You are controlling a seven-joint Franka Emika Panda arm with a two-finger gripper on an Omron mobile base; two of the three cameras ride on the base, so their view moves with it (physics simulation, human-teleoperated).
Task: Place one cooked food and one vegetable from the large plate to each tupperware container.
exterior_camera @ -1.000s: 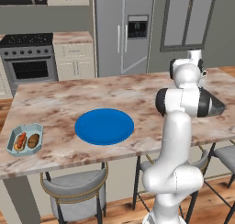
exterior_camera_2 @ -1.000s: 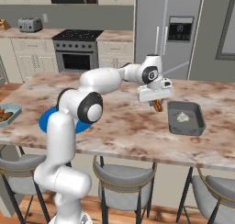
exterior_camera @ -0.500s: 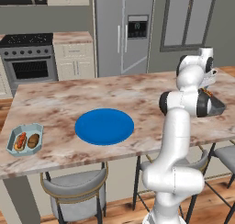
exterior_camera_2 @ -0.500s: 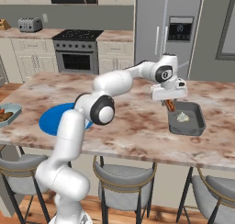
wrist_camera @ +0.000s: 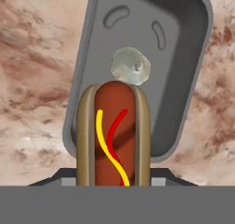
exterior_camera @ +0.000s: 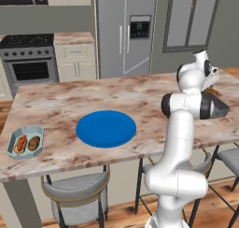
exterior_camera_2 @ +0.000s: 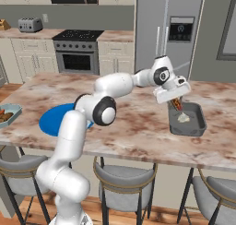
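1. There are two tubs. The dark grey tub (exterior_camera_2: 187, 119) sits toward the right end of the counter (exterior_camera_2: 133, 127). The pale blue tub (exterior_camera: 24, 141) sits near the counter's left edge, well apart from the dark one.
2. One big round blue plate (exterior_camera: 106, 128) lies flat on the counter between the two tubs. Its smooth surface is bare.
3. One hot dog (wrist_camera: 113, 138) is held in the gripper (exterior_camera_2: 175, 102), above the near end of the dark tub. The fingers are closed partway on the bun's sides.
4. The hot dog is a tan bun around a reddish-brown sausage, with one yellow and one red wavy line of sauce along it.
5. One pale, lumpy, roundish piece of food (wrist_camera: 131, 67) lies inside the dark tub near its middle. I cannot tell what kind of food it is.
6. The pale tub holds two items: a reddish one and a brown rounded one, side by side.
7. The counter is mottled brown-and-cream stone. The dark tub is a smooth rounded rectangle with a raised rim and two curved marks moulded into its floor.
8. The hand view shows the sauce lines and the tub's floor marks. The left base view shows the pale tub's contents. In the right base view that tub is cut off at the left edge.
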